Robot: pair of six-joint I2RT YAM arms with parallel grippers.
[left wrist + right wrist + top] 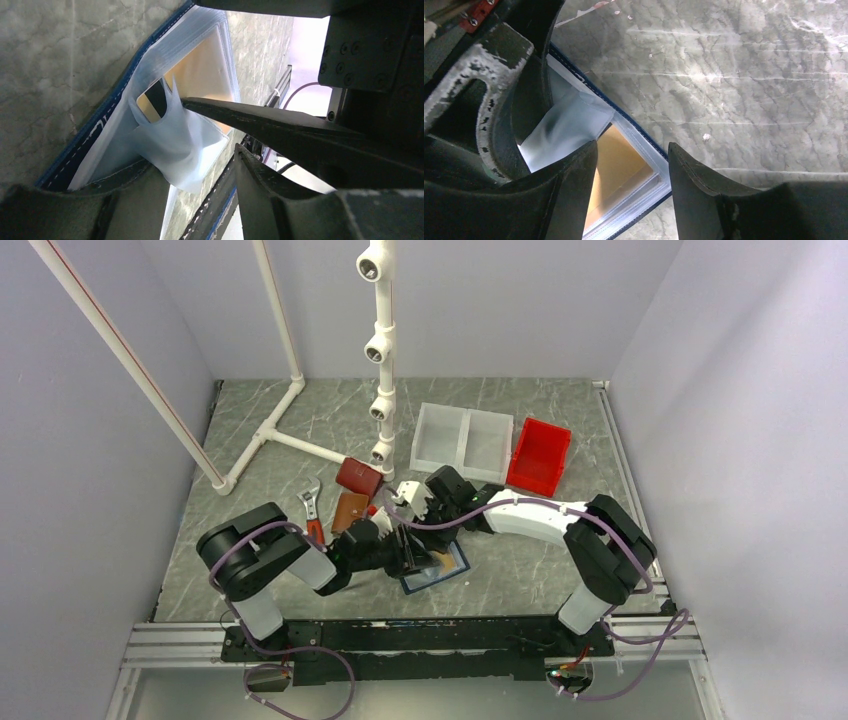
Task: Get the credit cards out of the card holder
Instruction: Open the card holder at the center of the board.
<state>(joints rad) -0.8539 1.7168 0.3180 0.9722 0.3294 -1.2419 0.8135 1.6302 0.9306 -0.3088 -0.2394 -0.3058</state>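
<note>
The left tool (pixel 200 167) and right tool (pixel 631 160) both stand open over the card holder (pixel 107 135) on the tabletop (pixel 50 60), a clear sleeve (pixel 185 145) raised between the left's jaws above an orange card (pixel 205 65).

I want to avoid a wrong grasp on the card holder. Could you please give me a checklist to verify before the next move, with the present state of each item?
1. The card holder lies open on the table: ok.
2. The left gripper is open: ok, its jaws stand apart on either side of a lifted clear sleeve.
3. The right gripper is open: ok, the orange-tan card shows between its jaws.
4. The orange-tan card is out of its pocket: not ok, it sits inside the plastic.
5. The clear sleeve lies flat: not ok, it is pulled up and crumpled.
6. Number of cards inside: cannot tell.
</note>
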